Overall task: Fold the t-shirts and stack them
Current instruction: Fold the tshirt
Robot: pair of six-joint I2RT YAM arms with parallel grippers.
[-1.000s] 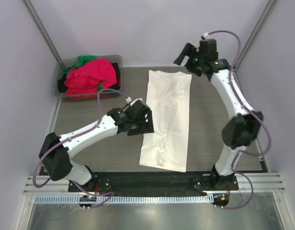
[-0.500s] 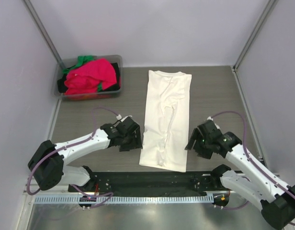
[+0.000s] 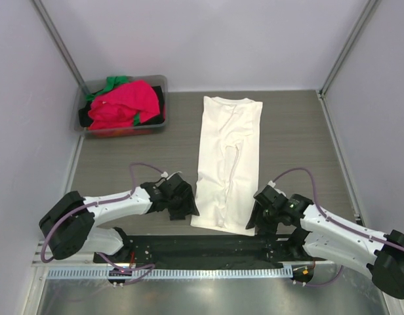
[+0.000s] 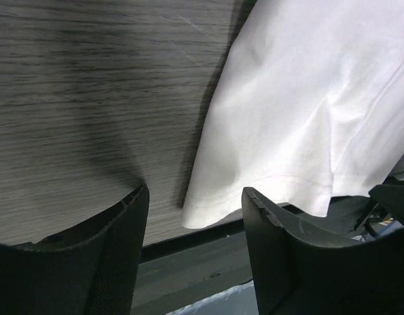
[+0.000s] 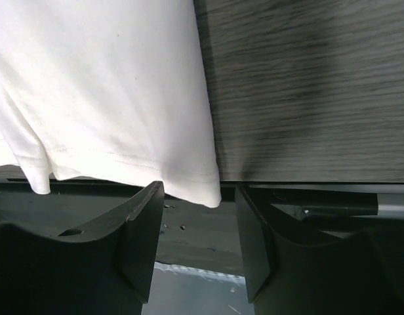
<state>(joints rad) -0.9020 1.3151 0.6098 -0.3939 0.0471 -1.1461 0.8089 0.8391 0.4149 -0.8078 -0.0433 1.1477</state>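
Note:
A cream-white t-shirt (image 3: 228, 161), folded into a long strip, lies on the table from the back to the near edge. My left gripper (image 3: 189, 210) is open and empty, low beside the shirt's near left hem corner (image 4: 195, 216). My right gripper (image 3: 254, 220) is open and empty at the near right hem corner (image 5: 205, 193), which hangs just past the table edge between its fingers. A pink-red tee (image 3: 123, 104) with green and dark ones lies heaped in the grey bin (image 3: 84, 121).
The grey bin stands at the back left corner. The black mounting rail (image 3: 208, 246) runs along the near edge under the shirt's hem. Bare wood-grain table (image 3: 300, 138) lies either side of the shirt.
The right arm has swung down from the shirt's collar end at the back to its near right corner. The left gripper has moved toward the near edge beside the left hem corner.

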